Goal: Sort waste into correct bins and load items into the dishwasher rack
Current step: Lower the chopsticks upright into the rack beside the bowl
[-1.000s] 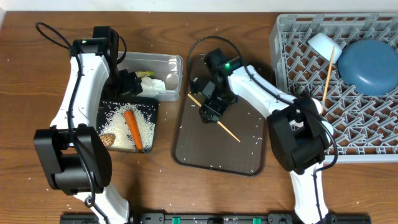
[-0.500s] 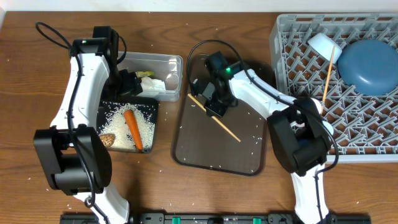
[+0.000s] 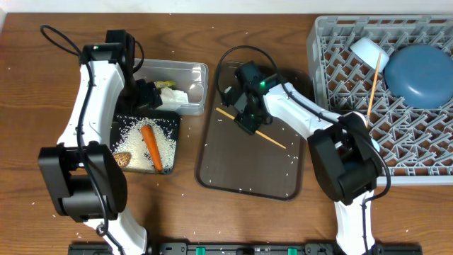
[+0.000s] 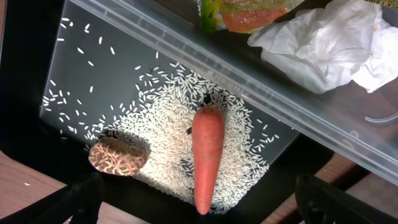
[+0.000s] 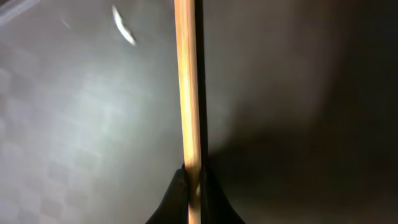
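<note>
My right gripper is shut on a wooden chopstick over the dark brown serving tray. A second chopstick lies in the grey dishwasher rack, beside a white cup and the blue dish. My left gripper hangs open above the black tray, which holds rice, a carrot and a brown lump. The clear tub holds a tissue and a wrapper.
Stray rice grains lie scattered on the serving tray and the wooden table. The rack fills the right side. The black tray and clear tub sit side by side under the left arm.
My right gripper has shut on the chopstick and shifted slightly right. The chopstick's lower end has swung up and to the right. The left arm has not moved.
</note>
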`<state>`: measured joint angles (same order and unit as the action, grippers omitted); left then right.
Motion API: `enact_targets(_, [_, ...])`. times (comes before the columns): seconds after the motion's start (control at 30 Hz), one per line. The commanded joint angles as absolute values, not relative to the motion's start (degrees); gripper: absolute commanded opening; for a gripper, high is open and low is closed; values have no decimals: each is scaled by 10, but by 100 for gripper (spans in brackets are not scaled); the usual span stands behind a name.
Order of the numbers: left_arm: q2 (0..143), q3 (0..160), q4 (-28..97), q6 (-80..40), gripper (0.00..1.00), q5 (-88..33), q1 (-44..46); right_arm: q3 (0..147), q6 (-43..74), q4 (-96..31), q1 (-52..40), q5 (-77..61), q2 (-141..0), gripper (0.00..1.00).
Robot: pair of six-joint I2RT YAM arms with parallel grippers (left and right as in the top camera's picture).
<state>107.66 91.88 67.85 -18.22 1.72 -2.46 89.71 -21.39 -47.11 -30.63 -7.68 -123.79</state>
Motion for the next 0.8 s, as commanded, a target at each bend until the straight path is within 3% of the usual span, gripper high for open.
enact_targets(0.0, [1077,925,680,-188,98,20,-22,931,-185,-496,-284,-30,-1244,1])
enact_targets(0.43, [1077,925,680,-188,98,20,-22,971,-68,-491,-128,-16,-1077,2])
enact_targets(0.77, [1077,925,680,-188,98,20,-22,966,-56,-493,34,-9,-1075,1])
